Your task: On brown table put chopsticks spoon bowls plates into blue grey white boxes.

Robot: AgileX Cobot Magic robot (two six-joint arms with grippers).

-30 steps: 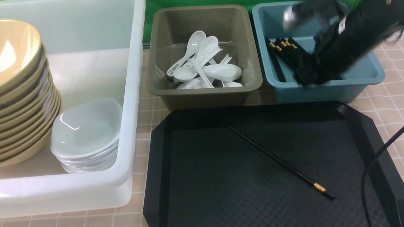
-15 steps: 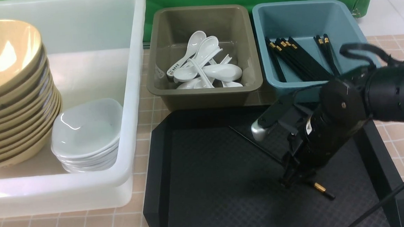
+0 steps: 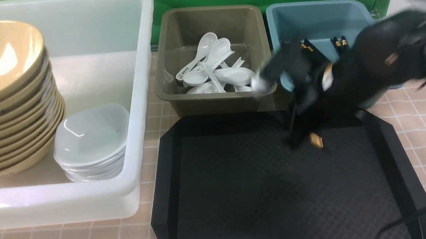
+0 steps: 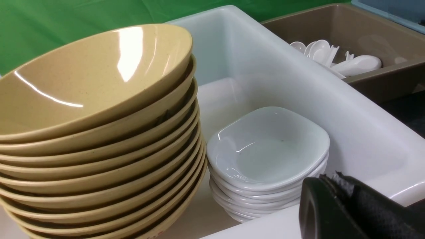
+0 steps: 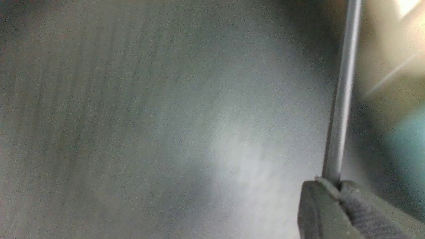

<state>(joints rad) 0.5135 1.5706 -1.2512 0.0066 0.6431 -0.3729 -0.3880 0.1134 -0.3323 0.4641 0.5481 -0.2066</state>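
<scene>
Gone from the black plastic tray (image 3: 238,191), the slim black gold-banded chopstick (image 5: 343,99) now rides in the right gripper (image 5: 337,187), jaws pinched tight on it, mid-carry. Next: swing to the blue plastic box (image 3: 313,19) at the tray's one o'clock, then release. Left gripper (image 4: 335,189) sits closed, empty.

The right arm (image 3: 385,59) shows blurred, its wrist angled downward. The right gripper (image 3: 301,138) has its jaws pinched tight on a chopstick (image 5: 343,99), which runs straight out ahead of the fingertips (the gold-banded end shows just beside them). The left gripper (image 4: 335,202) has its fingers pressed flat together.
</scene>
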